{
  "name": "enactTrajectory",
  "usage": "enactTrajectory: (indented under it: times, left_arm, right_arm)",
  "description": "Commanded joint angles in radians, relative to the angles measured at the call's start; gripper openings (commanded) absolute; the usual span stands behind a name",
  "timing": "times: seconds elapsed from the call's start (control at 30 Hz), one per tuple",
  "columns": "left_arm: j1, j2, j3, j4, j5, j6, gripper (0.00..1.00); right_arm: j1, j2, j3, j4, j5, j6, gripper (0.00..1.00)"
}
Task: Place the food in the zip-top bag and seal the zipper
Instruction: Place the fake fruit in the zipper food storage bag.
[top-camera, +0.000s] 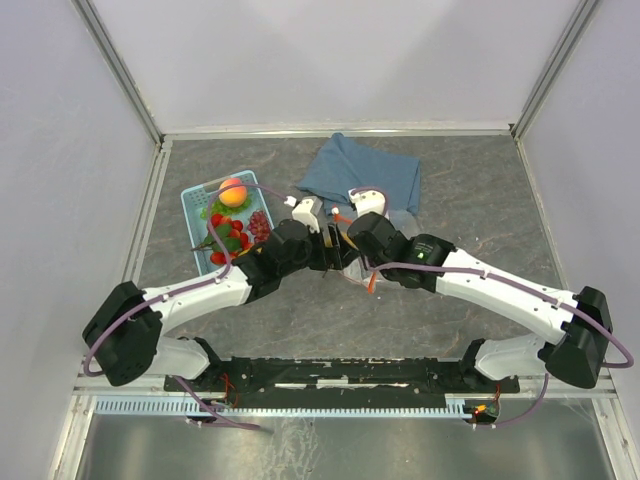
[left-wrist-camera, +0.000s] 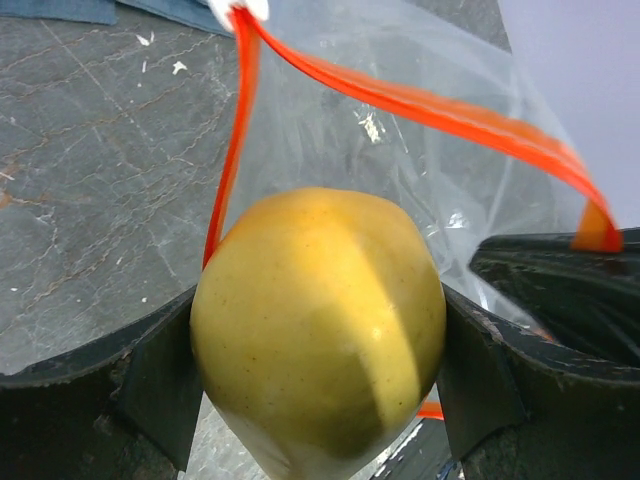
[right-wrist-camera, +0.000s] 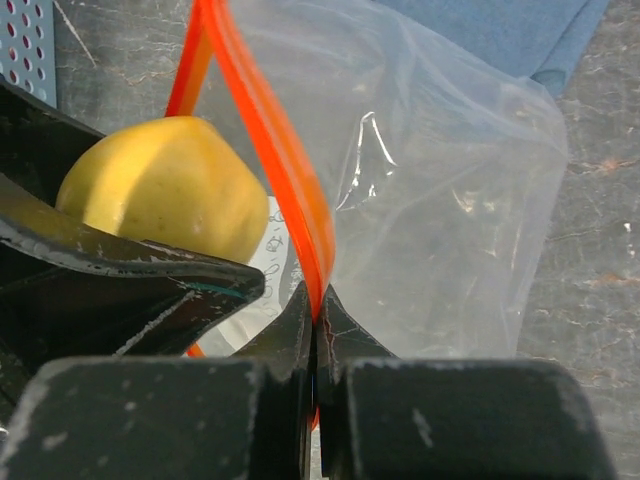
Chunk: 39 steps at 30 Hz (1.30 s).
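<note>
My left gripper (left-wrist-camera: 318, 385) is shut on a yellow peach (left-wrist-camera: 318, 330) and holds it right at the open mouth of the clear zip-top bag (left-wrist-camera: 400, 150). The red-orange zipper strip (left-wrist-camera: 450, 115) loops around behind the peach, with a white slider (left-wrist-camera: 238, 8) at its far end. My right gripper (right-wrist-camera: 317, 300) is shut on the zipper strip (right-wrist-camera: 270, 150) and holds that edge of the bag (right-wrist-camera: 440, 200) up. The peach (right-wrist-camera: 165, 185) shows to its left. In the top view both grippers meet at mid-table, left (top-camera: 325, 250) and right (top-camera: 350, 245).
A light blue basket (top-camera: 190, 200) at the left holds another peach (top-camera: 233, 191), red strawberries (top-camera: 225, 225), dark grapes (top-camera: 259, 226) and green pieces. A folded blue cloth (top-camera: 365, 170) lies behind the bag. Metal frame posts stand at the back corners.
</note>
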Motion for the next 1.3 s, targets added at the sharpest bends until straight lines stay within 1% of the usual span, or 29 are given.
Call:
enactTrajectory:
  times: [0.0,0.13,0.3,0.4,0.57,0.67,0.73,1.0,1.27]
  left_arm:
    - [-0.021,0.0,0.059,0.035,-0.02,-0.036,0.59]
    - [-0.035,0.023,0.075,0.021,-0.02,-0.033,0.67]
    - [-0.058,0.048,0.094,-0.001,-0.034,-0.033,0.74]
    - [-0.071,0.056,0.113,-0.041,-0.067,-0.022,0.81]
    - [-0.075,0.045,0.121,-0.079,-0.106,-0.015,0.88]
    - [-0.075,0.034,0.122,-0.094,-0.126,-0.014,0.95]
    - [-0.076,0.03,0.123,-0.105,-0.14,-0.013,0.96]
    - [-0.076,0.016,0.142,-0.166,-0.177,0.001,0.97]
    - [-0.075,-0.167,0.145,-0.272,-0.236,0.045,1.0]
  right_arm:
    - [0.003,-0.01,-0.024,0.081,-0.04,0.025,0.02]
    - [0.002,-0.014,-0.039,0.105,-0.056,0.035,0.02]
    - [0.002,-0.029,-0.047,0.123,-0.054,0.034,0.02]
    - [0.002,-0.041,-0.055,0.127,-0.041,0.035,0.02]
    - [0.002,-0.062,-0.066,0.139,-0.027,0.037,0.02]
    - [0.003,-0.068,-0.073,0.147,-0.025,0.04,0.02]
    - [0.002,-0.07,-0.074,0.149,-0.022,0.042,0.02]
    - [0.003,-0.091,-0.077,0.153,-0.01,0.042,0.02]
    - [0.002,-0.101,-0.083,0.1,0.104,0.041,0.02]
